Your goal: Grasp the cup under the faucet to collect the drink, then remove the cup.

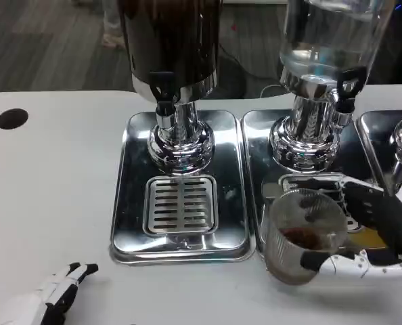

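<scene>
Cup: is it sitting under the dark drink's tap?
No, the right hand holds the cup over the neighbouring tray.

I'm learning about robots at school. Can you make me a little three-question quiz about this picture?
1. True or false: the right hand holds the cup.
2. Which dispenser stands behind the cup: A) the dark dispenser, B) the clear dispenser?
3. Fill in: the left hand rests on the white ____.

Key: 1 true. 2 B. 3 table.
</scene>
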Robot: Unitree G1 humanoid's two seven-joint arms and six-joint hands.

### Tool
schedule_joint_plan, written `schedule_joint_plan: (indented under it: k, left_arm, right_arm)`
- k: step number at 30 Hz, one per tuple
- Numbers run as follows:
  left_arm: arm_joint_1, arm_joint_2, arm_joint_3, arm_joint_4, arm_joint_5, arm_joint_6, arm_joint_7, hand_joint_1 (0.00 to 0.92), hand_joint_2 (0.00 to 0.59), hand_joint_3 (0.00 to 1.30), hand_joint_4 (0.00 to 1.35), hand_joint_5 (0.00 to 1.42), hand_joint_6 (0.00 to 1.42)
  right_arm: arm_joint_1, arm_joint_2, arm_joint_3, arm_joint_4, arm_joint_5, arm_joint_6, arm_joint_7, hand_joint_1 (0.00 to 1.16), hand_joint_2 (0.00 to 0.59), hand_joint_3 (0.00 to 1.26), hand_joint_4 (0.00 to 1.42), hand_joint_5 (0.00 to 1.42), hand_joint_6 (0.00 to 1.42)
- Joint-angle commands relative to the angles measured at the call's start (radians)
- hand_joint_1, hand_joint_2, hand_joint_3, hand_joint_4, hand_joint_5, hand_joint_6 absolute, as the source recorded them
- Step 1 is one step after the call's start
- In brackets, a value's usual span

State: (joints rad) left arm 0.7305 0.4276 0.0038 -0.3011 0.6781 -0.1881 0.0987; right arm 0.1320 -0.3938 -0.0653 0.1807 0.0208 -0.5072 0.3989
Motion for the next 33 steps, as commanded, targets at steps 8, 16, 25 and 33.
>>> schedule_joint_plan:
  k: [8, 16, 25, 33]
  left_arm:
    - [-0.004, 0.004, -0.042, 0.018, -0.004, 0.012, -0.047, 0.0, 0.048, 0.15, 0.07, 0.09, 0.36]
    - [-0.01, 0.004, -0.046, 0.024, -0.01, 0.016, -0.05, 0.0, 0.051, 0.15, 0.07, 0.09, 0.36]
    - [0.004, 0.004, -0.044, 0.011, -0.011, 0.022, -0.051, 0.0, 0.051, 0.15, 0.07, 0.09, 0.36]
    - [0.016, 0.005, -0.048, -0.015, -0.001, 0.035, -0.055, 0.0, 0.051, 0.15, 0.07, 0.09, 0.36]
  right_arm:
    - [0.053, -0.011, -0.036, 0.023, 0.043, -0.119, 0.021, 0.78, 0.123, 0.43, 0.47, 0.48, 0.38]
    - [0.071, -0.01, -0.052, 0.097, 0.039, -0.206, 0.025, 0.78, 0.123, 0.43, 0.48, 0.48, 0.38]
    - [0.07, -0.011, -0.061, 0.226, 0.047, -0.315, 0.025, 0.79, 0.125, 0.44, 0.48, 0.49, 0.38]
    - [0.053, -0.009, -0.073, 0.364, 0.029, -0.447, 0.003, 0.8, 0.119, 0.44, 0.48, 0.49, 0.39]
